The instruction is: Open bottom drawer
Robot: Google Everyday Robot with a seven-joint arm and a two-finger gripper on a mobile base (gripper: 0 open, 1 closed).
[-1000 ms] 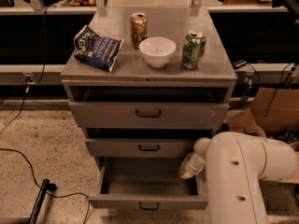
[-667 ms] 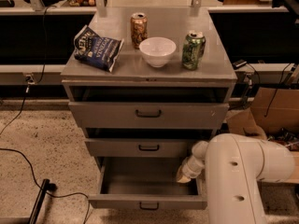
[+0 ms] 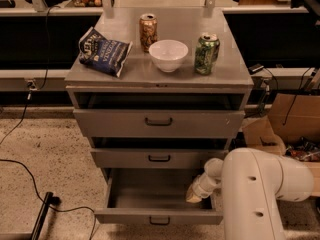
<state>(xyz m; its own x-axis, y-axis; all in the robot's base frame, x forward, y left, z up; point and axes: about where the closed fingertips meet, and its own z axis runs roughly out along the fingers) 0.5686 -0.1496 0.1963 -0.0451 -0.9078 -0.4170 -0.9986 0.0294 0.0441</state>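
Note:
The grey metal cabinet has three drawers. The bottom drawer stands pulled out toward me, its inside open and empty, with a small dark bar handle on its short front panel. My gripper reaches down from my white arm into the right side of that open drawer, close to its right wall. The mid-sized drawer and the tall top drawer above it each stick out a little.
On the cabinet top lie a blue chip bag, a brown can, a white bowl and a green can. Cardboard boxes stand at the right. A black cable and a dark bar lie on the floor at the left.
My gripper has moved a little down and to the left, deeper into the open bottom drawer. The drawer front has stayed about where it was.

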